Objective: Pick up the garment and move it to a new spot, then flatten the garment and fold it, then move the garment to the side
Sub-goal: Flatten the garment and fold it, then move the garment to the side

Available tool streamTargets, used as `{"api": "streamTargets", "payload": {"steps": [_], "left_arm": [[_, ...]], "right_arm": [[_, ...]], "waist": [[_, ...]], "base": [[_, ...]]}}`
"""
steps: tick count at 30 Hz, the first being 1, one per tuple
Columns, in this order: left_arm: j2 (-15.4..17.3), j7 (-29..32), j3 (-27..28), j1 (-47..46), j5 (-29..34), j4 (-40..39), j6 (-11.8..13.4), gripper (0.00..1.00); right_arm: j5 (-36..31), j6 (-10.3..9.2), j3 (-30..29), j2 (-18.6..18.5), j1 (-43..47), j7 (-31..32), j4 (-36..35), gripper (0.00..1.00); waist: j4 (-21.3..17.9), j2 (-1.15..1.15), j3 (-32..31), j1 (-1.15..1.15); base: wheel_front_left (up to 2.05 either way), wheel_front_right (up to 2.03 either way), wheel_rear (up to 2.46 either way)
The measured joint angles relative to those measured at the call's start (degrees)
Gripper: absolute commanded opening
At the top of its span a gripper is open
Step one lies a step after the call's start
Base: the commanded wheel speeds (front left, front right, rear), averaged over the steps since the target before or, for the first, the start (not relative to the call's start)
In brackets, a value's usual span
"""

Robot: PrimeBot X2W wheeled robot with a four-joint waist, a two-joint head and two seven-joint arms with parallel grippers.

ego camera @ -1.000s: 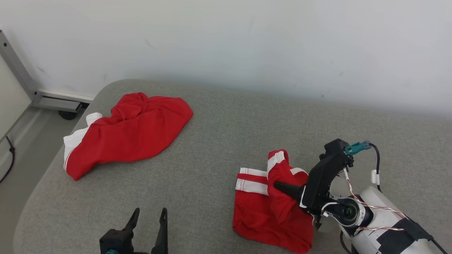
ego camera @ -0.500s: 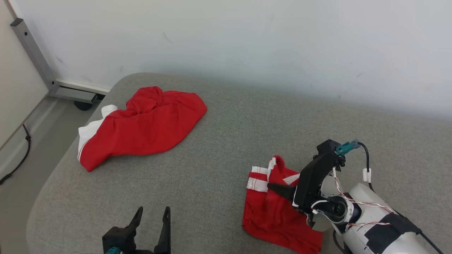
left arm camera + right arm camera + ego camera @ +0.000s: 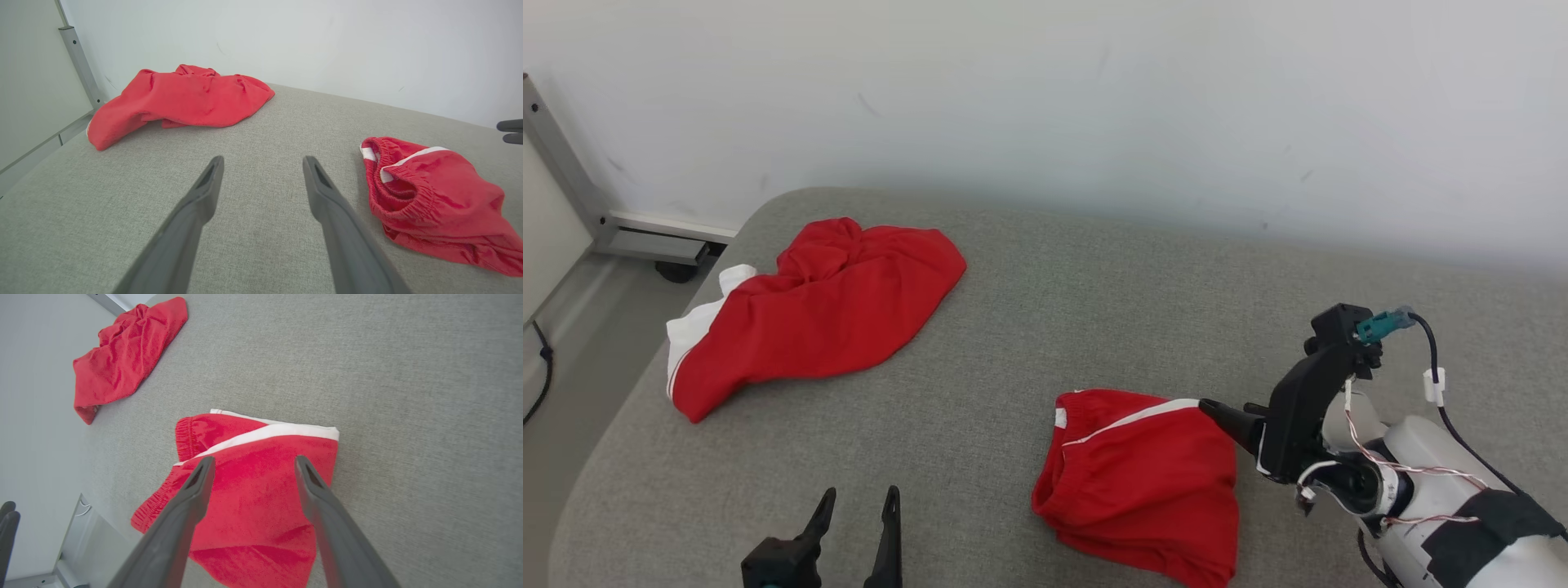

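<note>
The garment point(image 3: 1139, 482), red shorts with white stripes and an elastic waistband, lies folded over on the grey padded surface point(image 3: 1045, 327) at the near right. It also shows in the left wrist view point(image 3: 429, 192) and the right wrist view point(image 3: 261, 482). My right gripper point(image 3: 1217, 406) is open just off the garment's right corner, holding nothing; in the right wrist view its fingers point(image 3: 251, 460) hover spread above the red cloth. My left gripper point(image 3: 861, 494) stands open and empty at the near edge, left of the garment, with bare grey surface between its fingers point(image 3: 263, 160).
A second red garment with a white part point(image 3: 817, 306) lies crumpled at the far left, also seen in both wrist views point(image 3: 184, 96) point(image 3: 126, 355). A metal frame leg point(image 3: 572, 175) stands beyond the surface's rounded left edge. A white wall runs behind.
My right gripper has opened, let go of the garment and drawn back to the right. The raised flap has dropped, so the garment lies folded. The head camera also shifted.
</note>
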Motion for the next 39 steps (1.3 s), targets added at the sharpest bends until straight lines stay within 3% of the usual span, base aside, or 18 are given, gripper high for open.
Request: {"api": "streamTargets", "payload": {"steps": [4,14,30,39], "left_arm": [[0.73,-0.02,0.35,0.18,0.68,-0.56,0.01,1.0],[0.65,0.0,-0.05,0.48,1.92,-1.8,0.01,1.0],[-0.2,0.53,-1.23,-0.6,1.79,-1.74,0.02,1.0],[-0.37,0.51,-1.33,-1.72,1.04,-0.69,0.02,1.0]], "right_arm": [[-1.48,0.21,0.71,-2.08,1.79,-0.74,-0.92,1.0],[-3.13,0.59,2.94,-2.64,3.96,-0.7,-1.19,1.0],[-3.11,-1.41,2.88,-0.02,3.23,0.81,6.46,1.0],[-2.89,-1.48,3.13,1.35,0.88,2.47,9.9,1.0]], "waist": [[-1.3,0.0,-0.11,0.0],[-3.0,0.0,0.43,0.0],[0.53,0.0,2.41,0.0],[2.27,0.0,3.58,0.0]], "base": [[0.0,0.0,0.0],[0.0,0.0,0.0],[0.0,0.0,0.0],[0.0,0.0,0.0]]}}
